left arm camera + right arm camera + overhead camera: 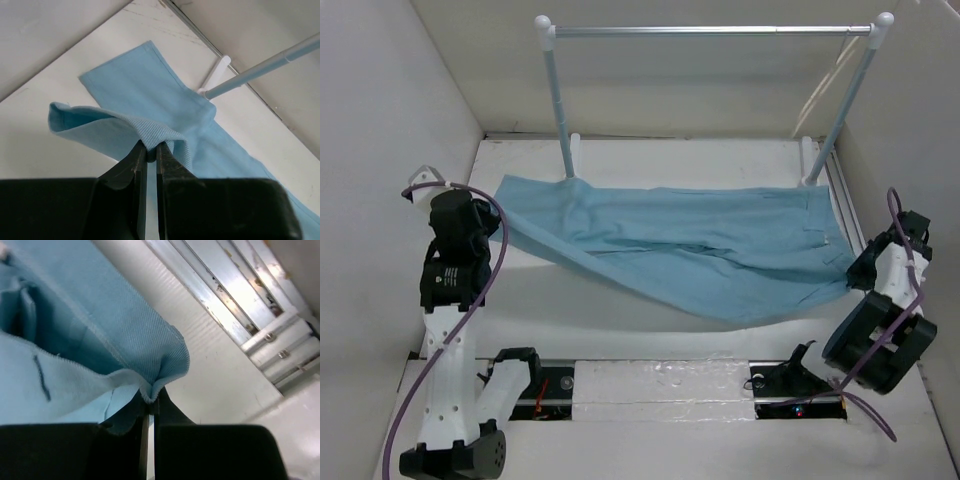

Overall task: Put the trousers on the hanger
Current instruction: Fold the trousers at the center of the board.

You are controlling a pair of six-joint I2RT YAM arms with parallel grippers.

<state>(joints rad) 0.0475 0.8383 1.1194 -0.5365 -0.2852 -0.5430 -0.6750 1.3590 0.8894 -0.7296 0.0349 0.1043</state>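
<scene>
left fingers (142,153) clamped on the trousers' (700,250) left end | right fingers (161,408) clamped on the right end | trousers' long axis left-right, slung between both arms over table (620,325), just near of clothes rail (710,30) | hanger is that rail, in view

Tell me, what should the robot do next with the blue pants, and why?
Probably lift both ends a little, together. The left gripper is shut on one end of the trousers and the right gripper is shut on the other, so the grip looks ready. But much of the cloth lies on the table. Raising it evenly should free it without tugging.
</scene>
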